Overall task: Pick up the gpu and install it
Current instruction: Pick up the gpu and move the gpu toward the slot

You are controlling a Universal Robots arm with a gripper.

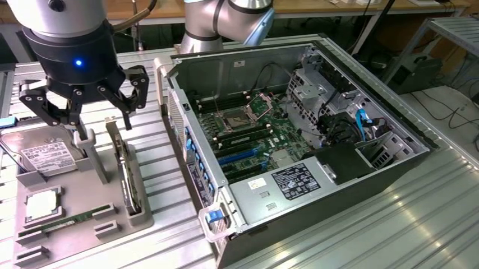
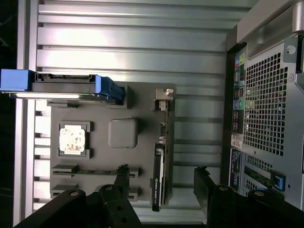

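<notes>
Gripper: jaws wide open, holds nothing, hangs above tray | gpu: stands on its edge in tray slot, under gripper, in line between both fingers | case: open, just beside tray

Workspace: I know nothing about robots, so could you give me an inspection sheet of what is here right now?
Surface: ribbed metal table carrying a grey parts tray.
Job's things: gpu standing on edge in the tray; computer case lying open beside it.
Clutter: hard drive, processor, memory stick, all in the tray.
Grippers: hand open, above the gpu, holding nothing.
Cables: blue and black leads inside the case.
Surroundings: metal rack behind.
</notes>
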